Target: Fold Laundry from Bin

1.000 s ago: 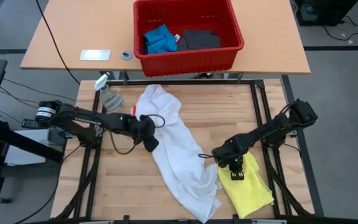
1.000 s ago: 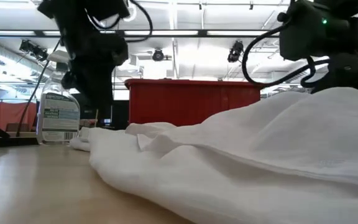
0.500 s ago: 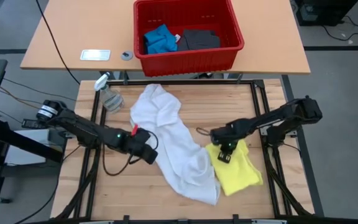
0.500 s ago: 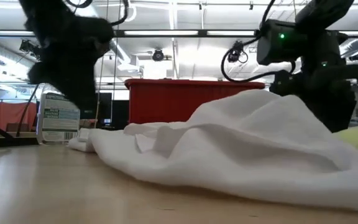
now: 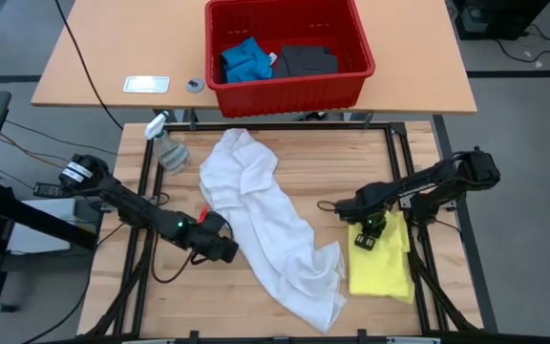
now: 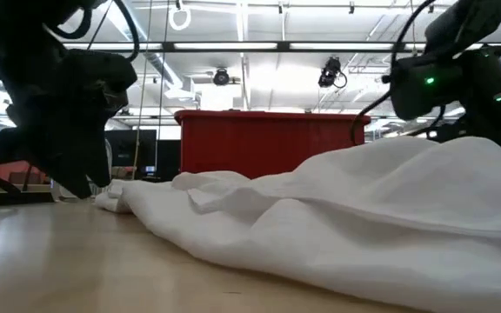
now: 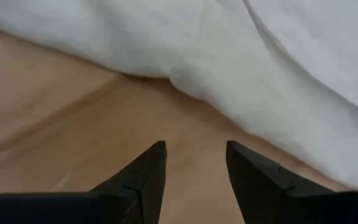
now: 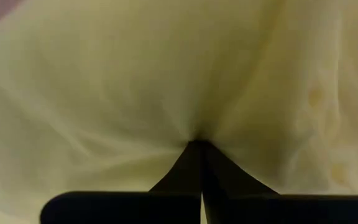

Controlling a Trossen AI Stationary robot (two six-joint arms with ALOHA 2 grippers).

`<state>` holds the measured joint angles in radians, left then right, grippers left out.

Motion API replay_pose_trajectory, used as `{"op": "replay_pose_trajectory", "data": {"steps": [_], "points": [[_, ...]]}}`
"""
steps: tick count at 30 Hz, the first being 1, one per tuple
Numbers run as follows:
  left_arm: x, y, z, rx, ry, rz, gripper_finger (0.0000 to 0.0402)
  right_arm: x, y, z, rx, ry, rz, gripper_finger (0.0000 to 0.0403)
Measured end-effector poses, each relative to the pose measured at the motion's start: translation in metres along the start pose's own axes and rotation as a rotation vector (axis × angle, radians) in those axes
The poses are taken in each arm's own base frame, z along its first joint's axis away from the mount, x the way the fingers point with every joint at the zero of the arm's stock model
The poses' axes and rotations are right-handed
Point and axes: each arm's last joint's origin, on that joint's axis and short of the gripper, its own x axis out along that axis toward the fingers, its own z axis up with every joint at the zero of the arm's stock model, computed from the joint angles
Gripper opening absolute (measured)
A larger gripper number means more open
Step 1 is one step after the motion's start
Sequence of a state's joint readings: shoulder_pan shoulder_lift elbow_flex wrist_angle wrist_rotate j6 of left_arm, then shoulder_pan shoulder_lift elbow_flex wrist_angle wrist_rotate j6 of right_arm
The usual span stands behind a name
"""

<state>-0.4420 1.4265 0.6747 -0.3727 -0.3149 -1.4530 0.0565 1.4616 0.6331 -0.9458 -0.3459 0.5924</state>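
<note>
A white shirt [image 5: 256, 220] lies crumpled in a long diagonal band on the wooden table; it fills the low view as the white shirt [image 6: 364, 209]. To its right a yellow T-shirt [image 5: 382, 268] lies flat, with my right gripper [image 5: 369, 234] shut on its far end. My left gripper [image 5: 220, 247] is open just left of the white shirt, over bare wood; its wrist view shows my left gripper [image 7: 194, 155] with nothing between the fingers. The red bin [image 5: 289, 48] on the far table holds a blue piece [image 5: 244, 59] and a dark grey piece [image 5: 306, 60]. My right gripper pinches a gathered pucker of the yellow T-shirt [image 8: 196, 134] between its two shut fingers, at the shirt's far end. The fingers come from above, slanting down. Creases in the cloth run toward the fingertips. The rest of the T-shirt lies on the table toward the near edge.
A spray bottle [image 5: 167, 148] stands at the table's far left corner. A white flat object [image 5: 146, 84] and a small round thing [image 5: 195, 85] lie on the far table left of the bin. Black frame rails [image 5: 401, 172] run along the table's sides.
My right gripper has dragged the yellow T-shirt toward the table's right edge, out from beside the white shirt; the two cloths now lie apart. My left gripper has moved toward the near edge and down, off the white shirt's left edge, rolling as it went.
</note>
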Motion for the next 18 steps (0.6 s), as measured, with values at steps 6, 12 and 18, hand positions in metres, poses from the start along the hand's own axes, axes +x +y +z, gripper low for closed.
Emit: {"op": "replay_pose_trajectory", "data": {"steps": [6, 12, 18], "points": [[0.0, -0.003, -0.002, 0.025, 0.0, -0.04, 0.0173, -0.016, 0.017, -0.016, -0.05, -0.012, 0.062, 0.0004], [0.0, -0.012, 0.003, 0.032, -0.022, -0.126, 0.0173, -0.057, 0.037, -0.004, -0.148, -0.325, 0.207, 0.0004], [0.003, -0.015, 0.016, 0.038, -0.071, -0.157, 0.0173, -0.062, 0.067, 0.039, -0.252, -0.62, 0.399, 0.0004]]}}
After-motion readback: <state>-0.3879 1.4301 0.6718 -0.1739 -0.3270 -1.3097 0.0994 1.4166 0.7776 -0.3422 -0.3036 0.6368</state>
